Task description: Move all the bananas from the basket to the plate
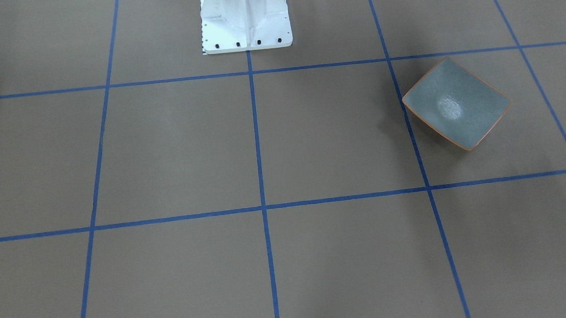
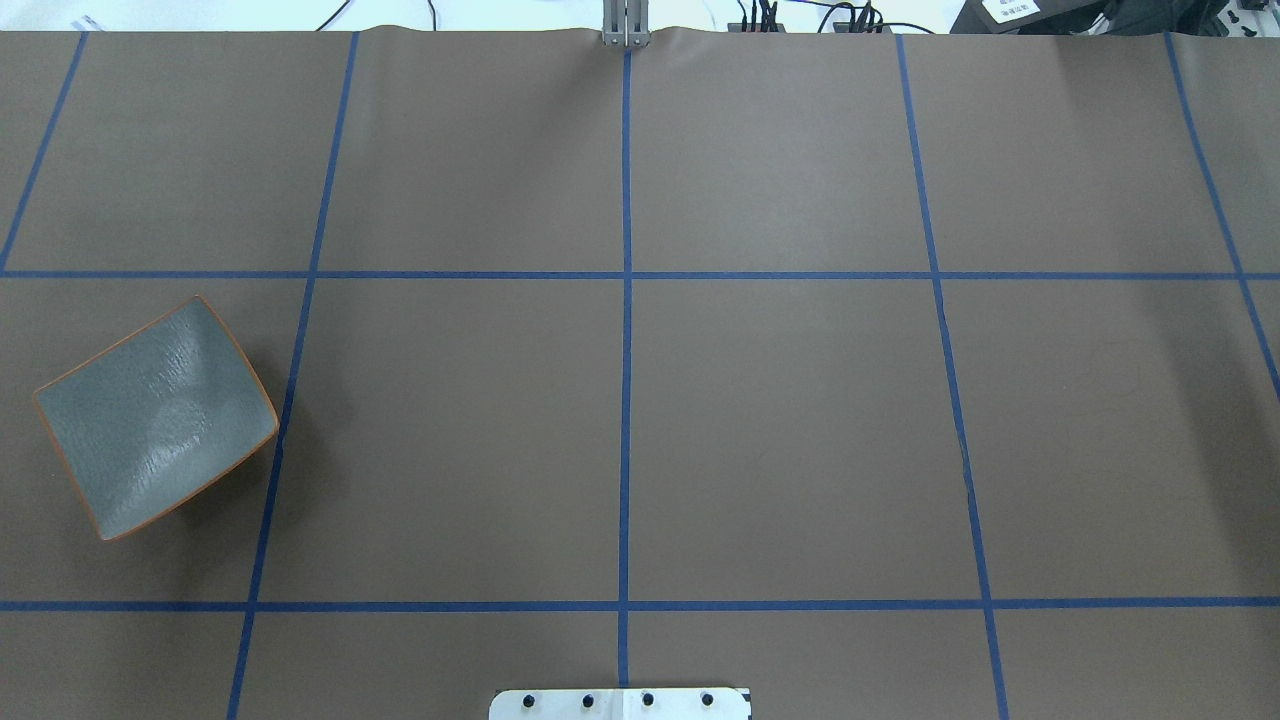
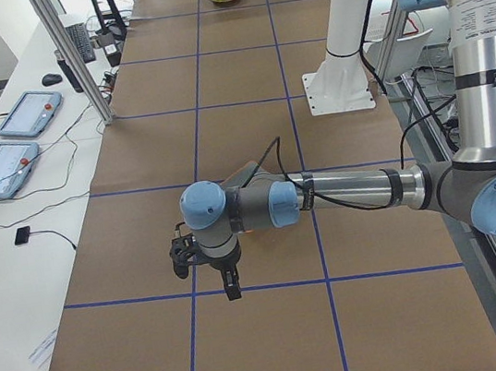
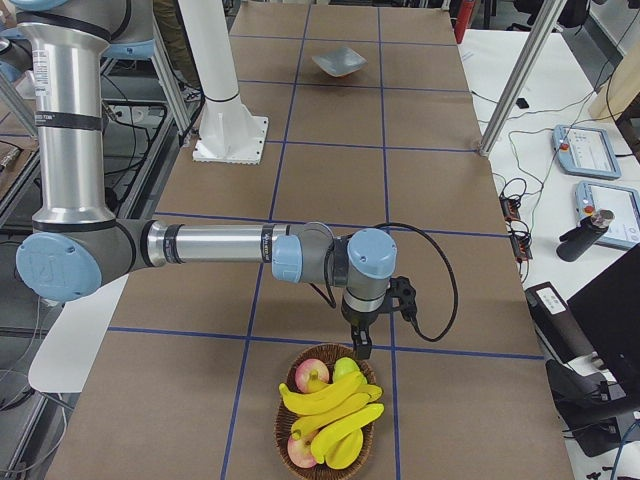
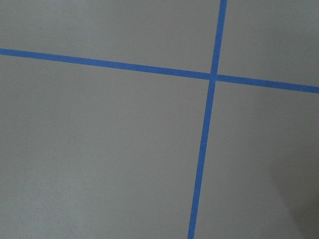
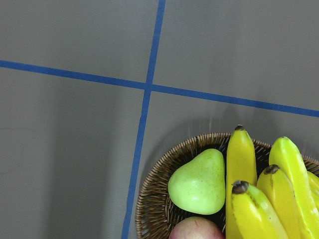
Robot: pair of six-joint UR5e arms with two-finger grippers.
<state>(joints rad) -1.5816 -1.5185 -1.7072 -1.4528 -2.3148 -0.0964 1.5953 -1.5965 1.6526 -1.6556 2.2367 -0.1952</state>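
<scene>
Bananas [image 4: 335,415] lay piled in basket [image 6: 152,199] below right jaws; plate [image 1: 457,102] well apart at far end. Jaw gap, both arms: could not tell. Bananas likely light, smooth, bruisable; grip mid-body

Green pear [image 6: 197,181] beside a red apple [image 6: 196,228]; blue tape [image 6: 142,129] grids the brown table [image 6: 75,149]

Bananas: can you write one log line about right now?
bananas: in basket; plate: empty; right fingers: above basket edge, grip unclear; left fingers: above bare table
</scene>
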